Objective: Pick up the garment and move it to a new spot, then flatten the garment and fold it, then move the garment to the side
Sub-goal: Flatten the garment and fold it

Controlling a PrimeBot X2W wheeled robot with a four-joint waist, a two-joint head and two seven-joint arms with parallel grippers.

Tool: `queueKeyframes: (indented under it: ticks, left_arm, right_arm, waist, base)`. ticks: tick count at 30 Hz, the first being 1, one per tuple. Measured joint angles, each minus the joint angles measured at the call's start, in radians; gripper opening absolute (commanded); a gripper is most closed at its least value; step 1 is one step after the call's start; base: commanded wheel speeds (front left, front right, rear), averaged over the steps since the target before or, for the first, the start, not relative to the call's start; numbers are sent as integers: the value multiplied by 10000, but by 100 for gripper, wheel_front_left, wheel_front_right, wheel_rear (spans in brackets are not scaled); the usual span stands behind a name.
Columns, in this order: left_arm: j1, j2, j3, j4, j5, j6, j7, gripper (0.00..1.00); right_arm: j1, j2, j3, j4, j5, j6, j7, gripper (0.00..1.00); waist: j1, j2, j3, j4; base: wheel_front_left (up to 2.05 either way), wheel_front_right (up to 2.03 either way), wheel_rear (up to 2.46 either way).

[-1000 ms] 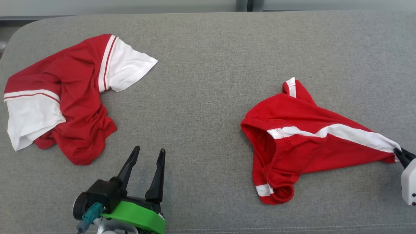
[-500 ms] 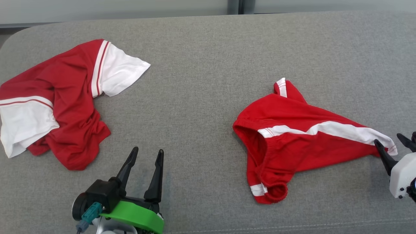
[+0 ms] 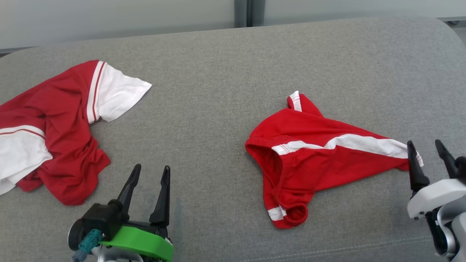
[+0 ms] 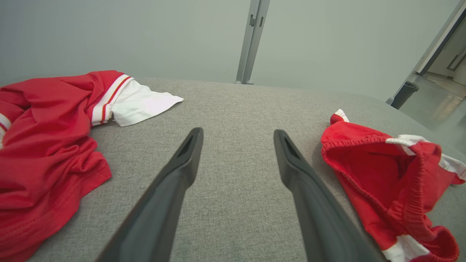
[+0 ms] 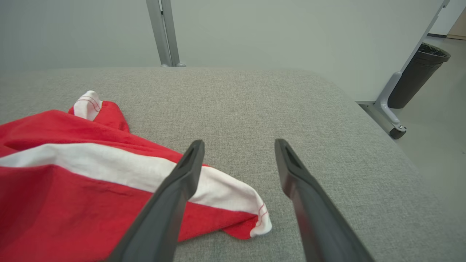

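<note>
The red shorts (image 3: 320,160) lie crumpled on the right half of the grey padded tabletop (image 3: 218,91). Their waistband faces the middle, and the white side stripe runs out to a pointed leg corner on the right. My right gripper (image 3: 424,145) sits at that corner, its jaws wide apart and holding nothing. From the head view, the tip of the jaw nearer the shorts overlaps the white hem. In the right wrist view the corner reaches past that jaw into the gap between the jaws, with bare fabric beyond it. I cannot tell whether the jaw touches the cloth. My left gripper (image 3: 152,168) is at the lower left, jaws likewise spread wide and empty. It points at bare tabletop between the shorts, well to its right, and a red and white shirt (image 3: 54,134) bunched at the far left. Beyond the tabletop's right end a dark bin (image 5: 418,72) with a black liner stands on the floor; I cannot see what it holds.
</note>
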Motion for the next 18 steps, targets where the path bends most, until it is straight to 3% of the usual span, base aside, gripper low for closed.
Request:
queueKeyframes:
  ticks: [8, 18]
  left_arm:
    - [257, 27, 10, -157, 286, -13, -2, 100]
    - [804, 21, 431, -104, 439, -12, -2, 100]
  right_arm:
    - [1177, 941, -594, -709, 236, -405, 4, 100]
    - [2019, 1292, -1833, -2069, -608, -516, 12, 100]
  waist:
    - [0, 0, -158, -332]
    - [1, 0, -487, -277]
  base:
    - [0, 0, 0]
    - [0, 0, 0]
